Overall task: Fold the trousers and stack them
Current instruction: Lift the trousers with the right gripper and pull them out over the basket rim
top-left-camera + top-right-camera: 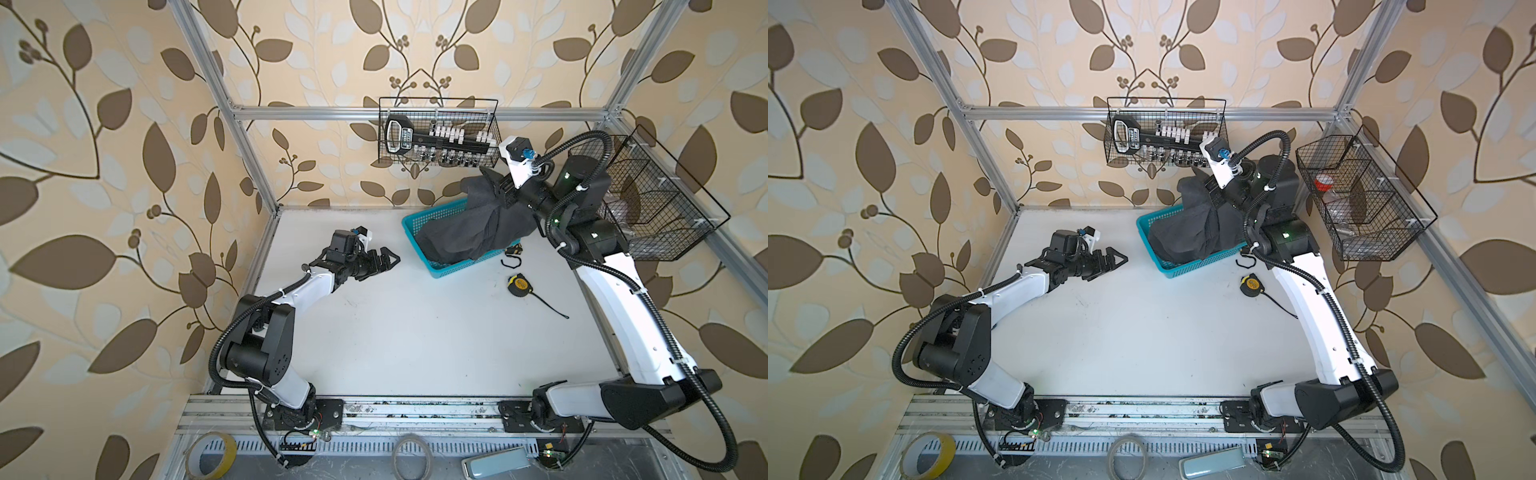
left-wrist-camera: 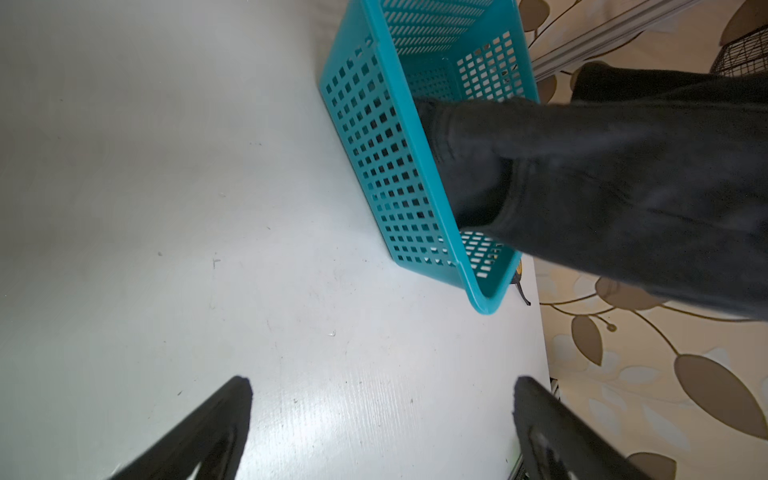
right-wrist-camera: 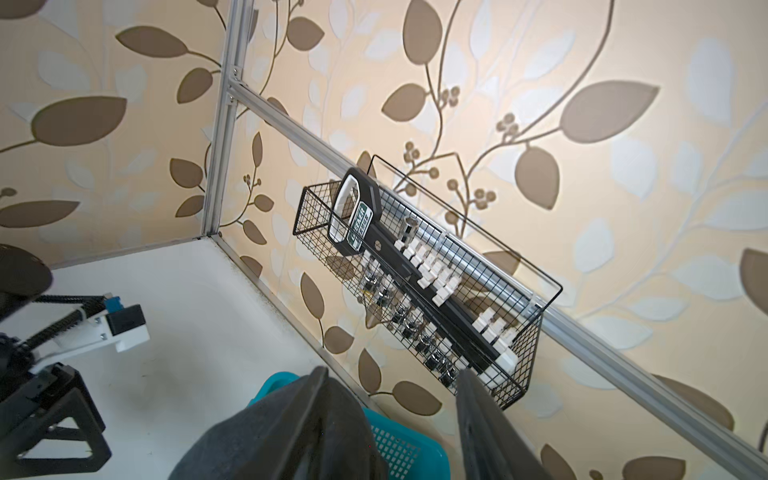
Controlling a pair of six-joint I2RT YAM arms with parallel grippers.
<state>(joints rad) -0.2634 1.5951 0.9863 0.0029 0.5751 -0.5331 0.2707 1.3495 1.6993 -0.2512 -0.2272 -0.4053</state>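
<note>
One pair of trousers [image 1: 469, 232] dangles from right jaws, seemingly gripped.

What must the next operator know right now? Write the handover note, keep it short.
Left gripper: open, empty, above the table.
Right gripper: fingers apart, trousers draped over one finger; a firm pinch can't be confirmed.
Trousers: bunched, hanging from it, lower end in the turquoise basket at the table's back, just right of centre.
Done: partly lifted out.
Left: pull clear, spread flat, fold, stack.
</note>
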